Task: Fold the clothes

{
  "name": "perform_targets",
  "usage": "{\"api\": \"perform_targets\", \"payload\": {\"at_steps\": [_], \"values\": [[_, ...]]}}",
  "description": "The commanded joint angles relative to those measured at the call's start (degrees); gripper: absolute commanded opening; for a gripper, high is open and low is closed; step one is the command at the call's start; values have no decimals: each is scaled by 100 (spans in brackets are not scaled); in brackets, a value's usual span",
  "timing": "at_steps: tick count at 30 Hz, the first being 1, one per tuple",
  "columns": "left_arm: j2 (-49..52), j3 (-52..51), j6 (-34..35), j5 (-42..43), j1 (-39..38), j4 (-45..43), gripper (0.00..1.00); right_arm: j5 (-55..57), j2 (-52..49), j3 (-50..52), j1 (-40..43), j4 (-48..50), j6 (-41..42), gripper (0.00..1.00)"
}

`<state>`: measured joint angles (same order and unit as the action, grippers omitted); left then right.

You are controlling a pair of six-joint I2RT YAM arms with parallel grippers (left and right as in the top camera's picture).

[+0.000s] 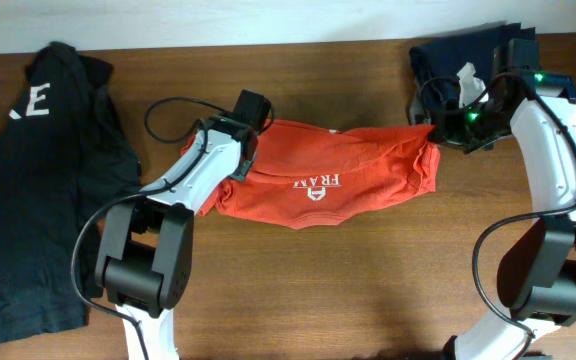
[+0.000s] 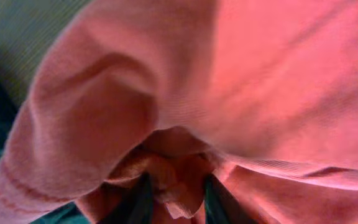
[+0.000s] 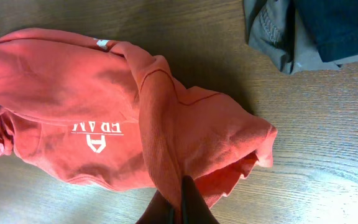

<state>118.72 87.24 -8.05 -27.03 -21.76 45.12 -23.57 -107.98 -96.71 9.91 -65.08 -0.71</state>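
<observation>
The orange-red T-shirt (image 1: 338, 175) hangs from my right gripper down onto the wooden table, its small white logo facing up. My left gripper (image 1: 236, 150) is closing on the shirt's left end; in the left wrist view bunched orange cloth (image 2: 185, 93) fills the frame and a fold sits between the fingers (image 2: 176, 199). My right gripper (image 1: 438, 133) is shut on the shirt's right end. In the right wrist view the shirt (image 3: 104, 124) drapes from my pinched fingers (image 3: 182, 202) down to the table.
A black T-shirt with white lettering (image 1: 38, 170) lies spread at the left of the table. A pile of dark navy and grey clothes (image 1: 463, 60) sits at the back right, also in the right wrist view (image 3: 309, 31). Bare wood (image 1: 368, 290) lies in front.
</observation>
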Motion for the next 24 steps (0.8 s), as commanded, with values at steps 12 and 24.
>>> {"api": "perform_targets", "payload": {"at_steps": [12, 24], "values": [[-492, 796, 354, -197, 46, 291, 1, -37, 94, -83, -9, 68, -52, 4], [-2468, 2264, 507, -201, 815, 695, 1, -35, 592, -1200, 160, -831, -52, 4]]}}
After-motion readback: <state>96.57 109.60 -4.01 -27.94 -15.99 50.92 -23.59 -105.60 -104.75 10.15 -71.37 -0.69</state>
